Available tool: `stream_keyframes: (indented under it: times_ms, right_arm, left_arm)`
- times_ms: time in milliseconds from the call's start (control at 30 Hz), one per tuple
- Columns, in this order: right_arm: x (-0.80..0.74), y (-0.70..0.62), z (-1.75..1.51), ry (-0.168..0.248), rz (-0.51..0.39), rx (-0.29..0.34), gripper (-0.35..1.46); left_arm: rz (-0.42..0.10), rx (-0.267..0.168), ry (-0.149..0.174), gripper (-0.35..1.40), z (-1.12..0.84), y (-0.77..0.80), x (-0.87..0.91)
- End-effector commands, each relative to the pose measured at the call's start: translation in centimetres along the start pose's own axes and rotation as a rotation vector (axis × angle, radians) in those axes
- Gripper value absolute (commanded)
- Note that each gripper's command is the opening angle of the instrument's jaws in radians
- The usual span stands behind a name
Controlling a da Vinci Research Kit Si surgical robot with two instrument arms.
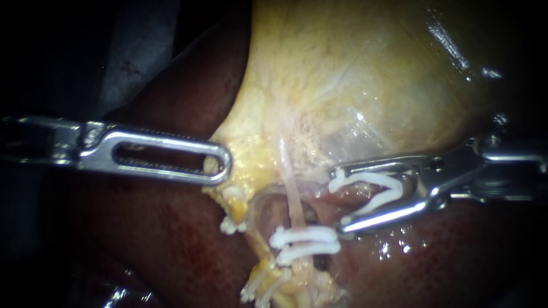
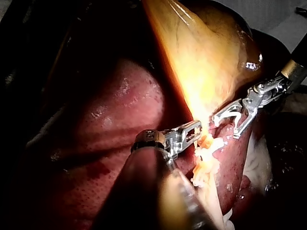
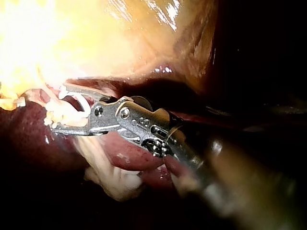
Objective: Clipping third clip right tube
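My right instrument (image 1: 341,198) comes in from the right, its jaws standing wide apart with an open white clip (image 1: 371,191) seated between them, touching both. The jaw tips lie just right of a thin pale tube (image 1: 291,188), above two white clips (image 1: 305,239) closed across that tube. Reddish tissue shows between the tips. My left instrument (image 1: 224,165) reaches in from the left, its slotted jaws shut on the yellow lower edge of the gallbladder (image 1: 354,74). In the right wrist view the right instrument (image 3: 57,109) carries the clip (image 3: 79,103) up against pale tissue.
Dark red liver (image 1: 171,245) lies under and around the gallbladder. More white clips (image 1: 234,197) sit on yellow tissue left of the tube, and others (image 1: 262,288) lower down. In the left wrist view the left instrument (image 2: 194,132) and right instrument (image 2: 230,122) stand close together.
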State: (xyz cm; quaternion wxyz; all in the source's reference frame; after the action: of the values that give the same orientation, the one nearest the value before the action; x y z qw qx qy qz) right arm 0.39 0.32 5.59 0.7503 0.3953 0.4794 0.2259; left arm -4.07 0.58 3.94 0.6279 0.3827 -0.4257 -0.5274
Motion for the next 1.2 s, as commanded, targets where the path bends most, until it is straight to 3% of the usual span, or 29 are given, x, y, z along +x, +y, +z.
stream_keyframes:
  times_ms: [33,267,767,1200]
  right_arm:
    - [-0.01,0.00,0.03,0.000,-0.002,-0.001,0.53]
    - [-0.05,0.07,0.17,-0.004,0.005,0.005,0.53]
    - [-0.16,0.36,0.32,-0.005,-0.003,-0.002,0.53]
    - [-0.13,0.39,0.66,-0.023,-0.003,0.025,0.53]
  left_arm:
    - [0.000,0.000,0.000,-0.35,0.00,-0.01,0.00]
    - [0.000,-0.001,-0.001,-0.35,0.00,-0.03,0.02]
    - [-0.001,-0.006,-0.006,-0.35,0.02,-0.09,0.04]
    - [-0.001,-0.006,-0.006,-0.35,0.02,-0.09,0.04]
